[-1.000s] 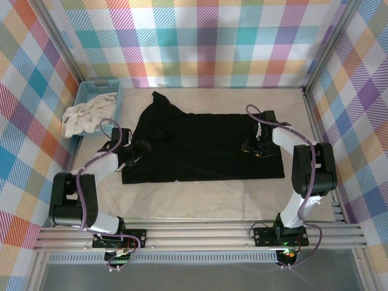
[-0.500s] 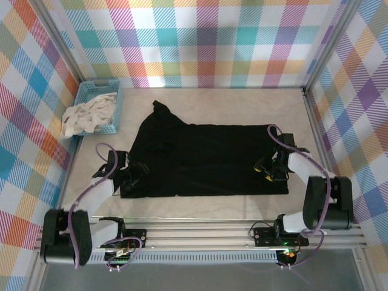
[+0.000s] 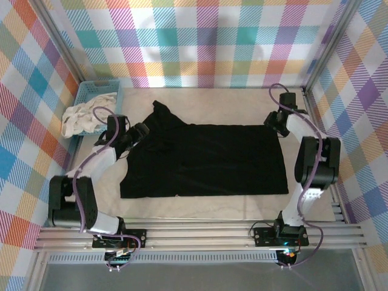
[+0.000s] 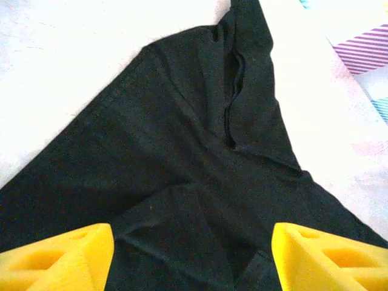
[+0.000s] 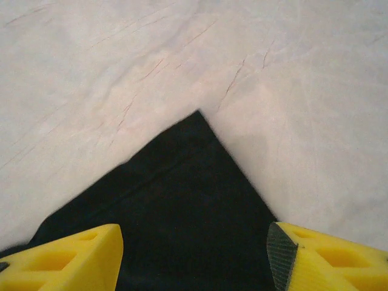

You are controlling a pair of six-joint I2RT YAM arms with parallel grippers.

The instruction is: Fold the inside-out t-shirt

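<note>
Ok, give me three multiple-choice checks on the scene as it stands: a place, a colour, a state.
1. Where is the blue basket? A) far-left corner of the table B) near-right corner C) table's middle
2. What colour is the t-shirt? A) white B) black C) red
3. How is the right tool? A) shut on cloth B) open over the t-shirt's corner C) shut on the basket
Answers: 1 A, it sits at the back left; 2 B, black against the pale table; 3 B, its yellow fingers stand apart, gripping nothing.
</note>
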